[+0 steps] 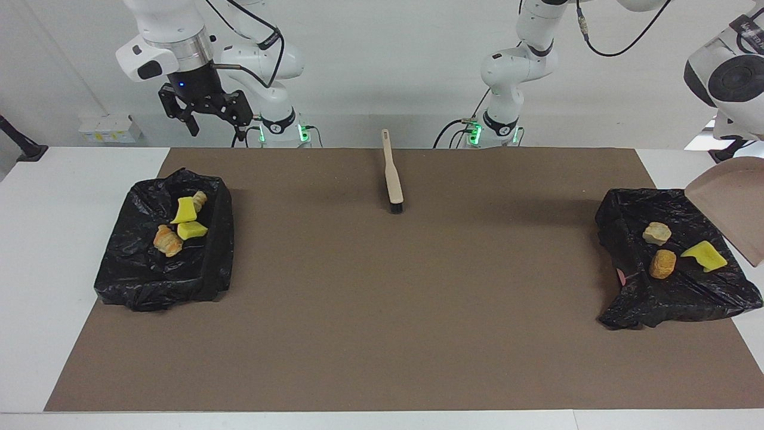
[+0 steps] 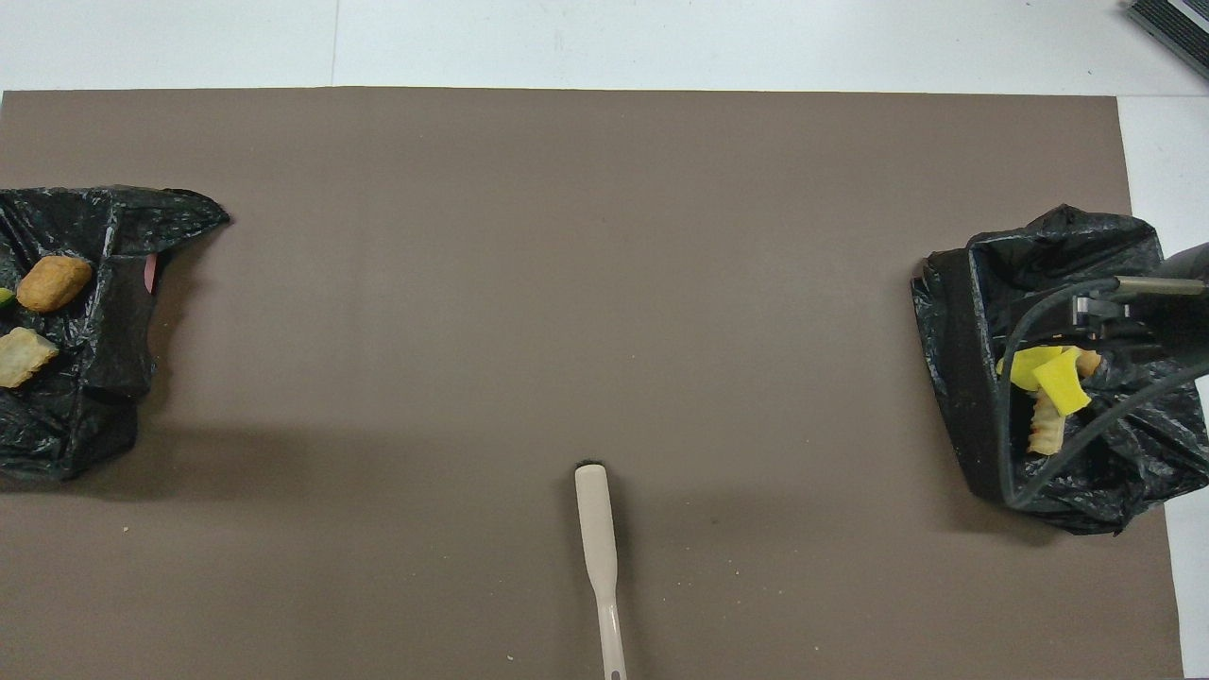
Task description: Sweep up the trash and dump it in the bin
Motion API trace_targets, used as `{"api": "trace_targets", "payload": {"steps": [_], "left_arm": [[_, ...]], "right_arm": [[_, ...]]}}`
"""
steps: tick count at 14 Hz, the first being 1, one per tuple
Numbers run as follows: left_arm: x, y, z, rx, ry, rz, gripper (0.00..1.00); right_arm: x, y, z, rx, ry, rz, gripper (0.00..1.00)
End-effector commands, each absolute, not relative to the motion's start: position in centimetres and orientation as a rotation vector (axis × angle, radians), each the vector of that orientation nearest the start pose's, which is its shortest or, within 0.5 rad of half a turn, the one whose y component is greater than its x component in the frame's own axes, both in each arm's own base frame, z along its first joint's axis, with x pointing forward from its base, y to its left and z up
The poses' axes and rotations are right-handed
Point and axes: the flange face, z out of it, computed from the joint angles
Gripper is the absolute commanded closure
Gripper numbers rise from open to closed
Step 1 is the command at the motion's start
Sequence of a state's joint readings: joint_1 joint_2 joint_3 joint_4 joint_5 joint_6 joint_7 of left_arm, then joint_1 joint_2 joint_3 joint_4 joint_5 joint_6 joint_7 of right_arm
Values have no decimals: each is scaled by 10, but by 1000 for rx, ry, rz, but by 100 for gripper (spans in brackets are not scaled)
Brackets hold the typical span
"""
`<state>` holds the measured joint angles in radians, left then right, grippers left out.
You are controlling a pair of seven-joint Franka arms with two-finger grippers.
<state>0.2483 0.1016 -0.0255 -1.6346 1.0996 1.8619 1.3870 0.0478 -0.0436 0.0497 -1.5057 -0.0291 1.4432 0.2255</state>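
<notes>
The trash lies in two black-bagged bins. In the bin (image 1: pixel 140 286) at the right arm's end lie two yellow sponge chunks (image 1: pixel 186 218), a croissant (image 1: pixel 167 240) and a roll (image 1: pixel 200 199). The bin (image 1: pixel 627 307) at the left arm's end holds a pale roll (image 1: pixel 656 233), a brown roll (image 1: pixel 662 263) and a yellow sponge chunk (image 1: pixel 705 255). A beige dustpan (image 1: pixel 734 203) hangs tilted over that bin's outer edge under the left arm, whose gripper is out of view. My right gripper (image 1: pixel 218 125) hangs open and holds nothing, high over the bin at its end of the table.
A beige brush (image 1: pixel 393 173) lies on the brown mat (image 1: pixel 382 298) near the robots, midway between the bins, bristles pointing away from them; it is also in the overhead view (image 2: pixel 597 538). A few crumbs dot the mat around it.
</notes>
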Motion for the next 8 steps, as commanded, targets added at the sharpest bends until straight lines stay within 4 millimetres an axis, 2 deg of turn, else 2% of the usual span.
{"api": "trace_targets", "payload": {"steps": [1, 4, 8], "left_arm": [[575, 198, 604, -1704, 1438, 800, 100], [568, 197, 589, -1912, 1489, 713, 100], [562, 178, 574, -2127, 1564, 592, 100]], "right_arm": [[522, 47, 666, -3163, 174, 45, 0], [523, 44, 665, -3162, 186, 48, 0], [523, 39, 665, -3163, 199, 48, 0]]}}
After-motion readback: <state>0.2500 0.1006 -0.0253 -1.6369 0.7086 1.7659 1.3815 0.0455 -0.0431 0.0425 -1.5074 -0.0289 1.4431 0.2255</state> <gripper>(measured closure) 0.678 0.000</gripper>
